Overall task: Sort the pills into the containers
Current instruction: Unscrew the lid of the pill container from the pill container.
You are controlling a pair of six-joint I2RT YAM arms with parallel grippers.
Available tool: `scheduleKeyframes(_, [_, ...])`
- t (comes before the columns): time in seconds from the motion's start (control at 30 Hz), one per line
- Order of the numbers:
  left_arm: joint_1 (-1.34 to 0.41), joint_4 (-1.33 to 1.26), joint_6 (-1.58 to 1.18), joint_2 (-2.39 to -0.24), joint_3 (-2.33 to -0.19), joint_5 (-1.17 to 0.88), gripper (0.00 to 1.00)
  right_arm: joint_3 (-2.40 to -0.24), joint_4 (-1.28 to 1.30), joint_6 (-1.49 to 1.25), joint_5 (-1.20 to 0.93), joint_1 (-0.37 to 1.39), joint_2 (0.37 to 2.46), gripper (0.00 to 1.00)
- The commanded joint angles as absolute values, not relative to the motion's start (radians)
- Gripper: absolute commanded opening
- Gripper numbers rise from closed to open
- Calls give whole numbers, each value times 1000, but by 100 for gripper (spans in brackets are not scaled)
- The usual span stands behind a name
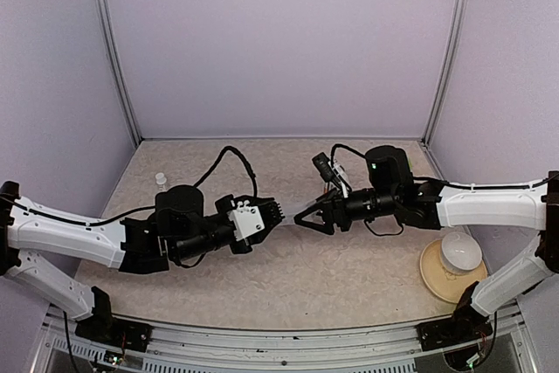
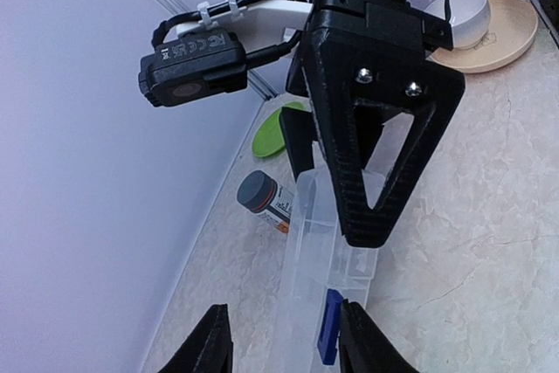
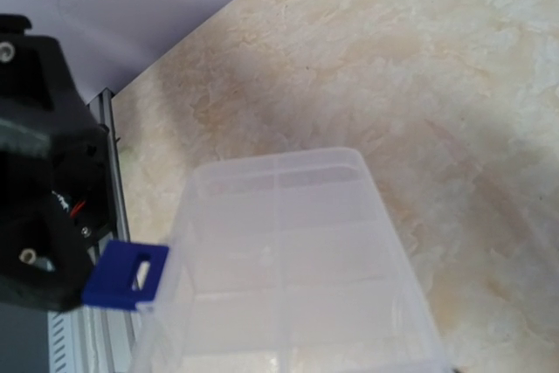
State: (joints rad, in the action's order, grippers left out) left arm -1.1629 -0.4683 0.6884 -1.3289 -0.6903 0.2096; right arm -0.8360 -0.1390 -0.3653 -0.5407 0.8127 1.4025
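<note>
Clear plastic pill box (image 3: pixel 288 259) is grasped by right claw (image 1: pixel 306 218); left claw (image 2: pixel 288 338) straddles it, unclenched; inside looks empty, sorting undone.

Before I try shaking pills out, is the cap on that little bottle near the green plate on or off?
On: in the left wrist view a grey cap sits over the top of the bottle.
</note>
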Motion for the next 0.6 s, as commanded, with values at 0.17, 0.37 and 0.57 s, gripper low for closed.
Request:
scheduleKeyframes(0.17, [-1163,-428,670,-1352,-731,189,36,-839,-151,-361,-566,806,1401,20])
scheduleKeyframes(0.37, [-1163,-407,670,-1356,-740,184,26,-838,-150,-360,-571,807,1399,20])
scheduleKeyframes(0.57, [-1163,-404,668,-1355,-741,186,16,-838,-152,-360,-584,807,1400,20])
